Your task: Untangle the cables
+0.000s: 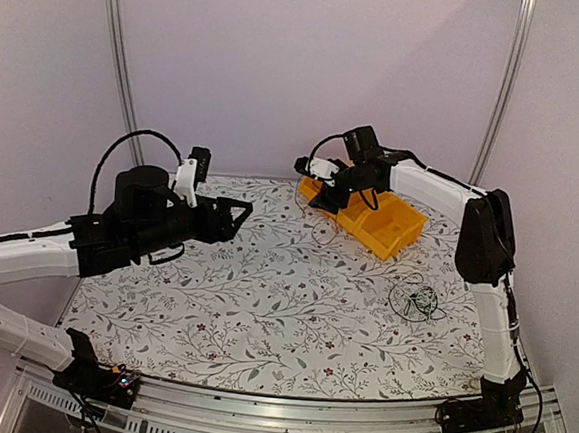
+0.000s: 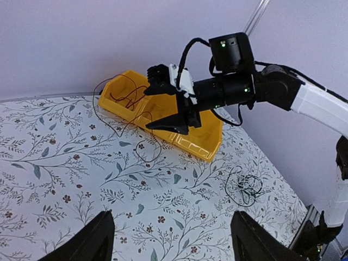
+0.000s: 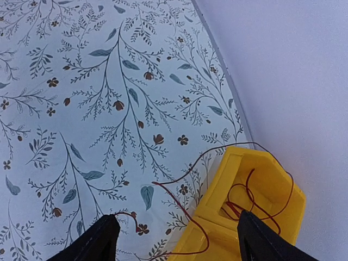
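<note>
A small tangled bundle of thin black, white and dark green cables (image 1: 418,299) lies on the table at the right; it also shows in the left wrist view (image 2: 244,187). A red-brown cable (image 3: 187,215) lies partly in the yellow bin's end compartment and trails over its edge onto the table (image 2: 128,103). My right gripper (image 1: 319,197) is open and empty and hovers above that end of the bin, with the red-brown cable below its fingers (image 3: 176,215). My left gripper (image 1: 239,215) is open and empty, raised above the table's left side and far from the cables (image 2: 172,213).
The yellow bin (image 1: 389,227) has several compartments and stands at the back right, near the wall (image 2: 204,144) (image 3: 263,182). The table carries a floral cloth (image 1: 263,295). Purple walls close in at the back and sides. The table's metal front rail (image 1: 284,417) runs along the near edge.
</note>
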